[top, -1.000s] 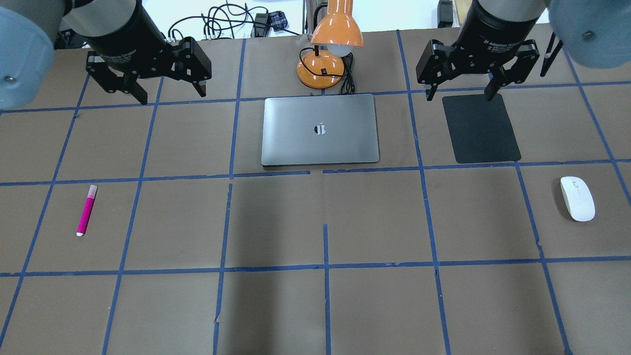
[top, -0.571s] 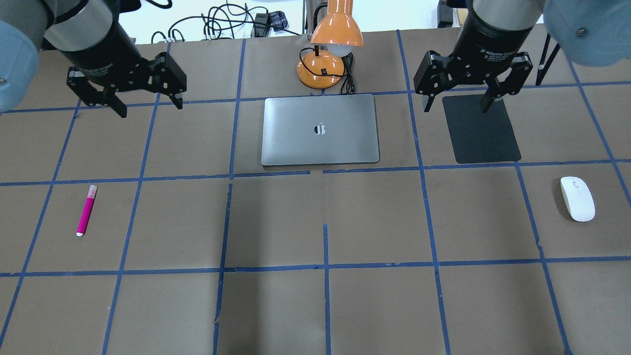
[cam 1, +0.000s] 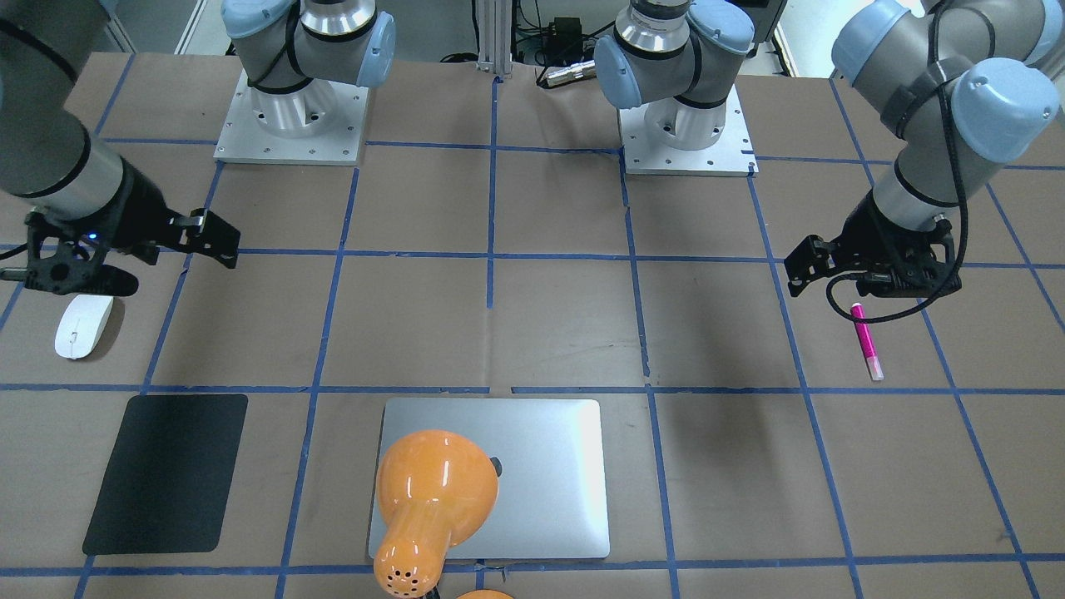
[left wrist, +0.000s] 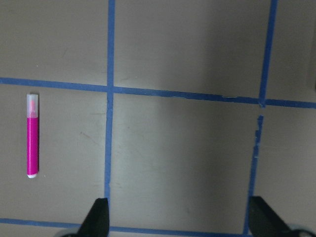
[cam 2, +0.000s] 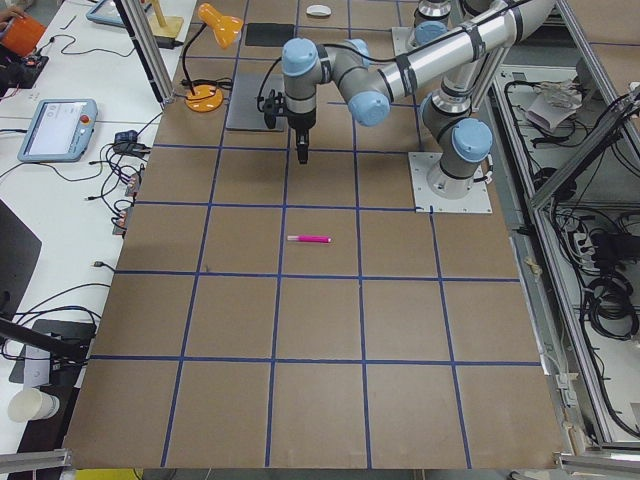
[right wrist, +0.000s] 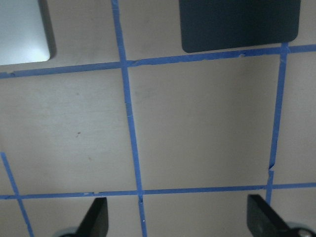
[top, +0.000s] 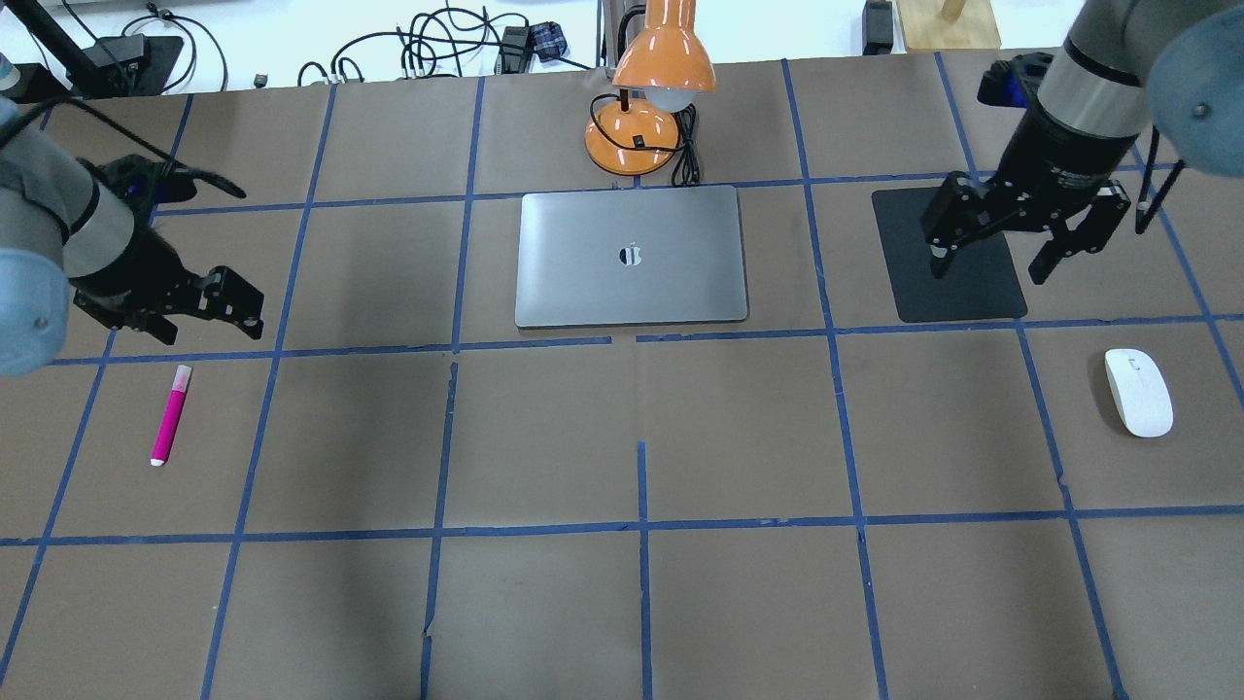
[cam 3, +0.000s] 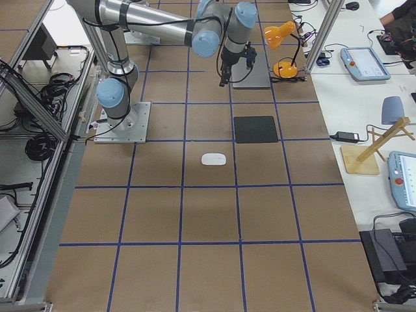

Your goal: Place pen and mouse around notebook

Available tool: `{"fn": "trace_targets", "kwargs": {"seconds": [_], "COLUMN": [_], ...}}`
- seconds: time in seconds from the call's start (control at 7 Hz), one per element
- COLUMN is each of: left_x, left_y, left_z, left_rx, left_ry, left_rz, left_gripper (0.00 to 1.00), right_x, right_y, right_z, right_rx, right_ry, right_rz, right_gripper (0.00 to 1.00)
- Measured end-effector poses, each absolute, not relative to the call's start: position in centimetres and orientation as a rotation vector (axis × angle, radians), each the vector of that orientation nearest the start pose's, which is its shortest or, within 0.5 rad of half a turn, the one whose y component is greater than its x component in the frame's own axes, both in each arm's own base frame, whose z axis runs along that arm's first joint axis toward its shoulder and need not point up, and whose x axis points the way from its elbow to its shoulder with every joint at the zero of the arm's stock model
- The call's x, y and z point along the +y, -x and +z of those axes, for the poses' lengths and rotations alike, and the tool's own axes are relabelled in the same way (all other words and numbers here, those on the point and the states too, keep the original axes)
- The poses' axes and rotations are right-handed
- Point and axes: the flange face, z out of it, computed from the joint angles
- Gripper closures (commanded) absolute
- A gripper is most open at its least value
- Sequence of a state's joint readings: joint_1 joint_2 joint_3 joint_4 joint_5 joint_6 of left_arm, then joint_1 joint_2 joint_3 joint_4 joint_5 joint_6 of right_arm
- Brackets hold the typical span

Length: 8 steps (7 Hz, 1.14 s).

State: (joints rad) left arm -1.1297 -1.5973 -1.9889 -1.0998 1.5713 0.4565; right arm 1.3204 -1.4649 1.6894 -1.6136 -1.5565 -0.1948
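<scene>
Both arms hovered over a taped brown table, the pen and mouse lying far out to either side of the laptop.

The left gripper hung in the air near the pink pen, its jaws apart and holding nothing; in its wrist view the pen lay off to one side of the fingers. The right gripper, jaws likewise apart, hung above the table near the black mat and the white mouse. The pen lay flat, well apart from the closed silver laptop on the robot's left; the mouse sat well apart on its right. An orange lamp stood just behind the laptop.
</scene>
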Motion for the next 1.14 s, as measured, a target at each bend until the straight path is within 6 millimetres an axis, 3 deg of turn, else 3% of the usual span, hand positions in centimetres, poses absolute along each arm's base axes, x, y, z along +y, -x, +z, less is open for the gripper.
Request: {"fn": "trace_targets", "kwargs": {"seconds": [0.29, 0.43, 0.57, 0.86, 1.14], "left_x": [-45.0, -44.1, -43.6, -43.7, -44.2], "left_y": [-14.2, -16.8, -18.5, -20.0, -20.7], "left_z": [25.8, 23.5, 21.8, 19.4, 17.9], "left_rx": [3.088, 3.091, 3.102, 3.105, 3.095], "left_ry": [-0.169, -0.174, -0.158, -0.152, -0.175], "left_rz": [-0.111, -0.097, -0.076, -0.067, -0.079], "left_gripper": [0.0, 0.0, 0.0, 0.06, 0.07], "right_x": [-51.3, -49.9, -48.9, -48.8, -48.8], "right_y": [9.5, 14.2, 17.6, 21.5, 22.5], "right_z": [32.5, 29.8, 27.5, 22.6, 20.3], "right_rx": [3.16, 3.164, 3.154, 3.135, 3.125], "right_ry": [0.037, 0.069, 0.084, 0.095, 0.048], "right_rz": [0.149, 0.151, 0.166, 0.194, 0.226], "right_gripper": [0.0, 0.0, 0.0, 0.0, 0.0]}}
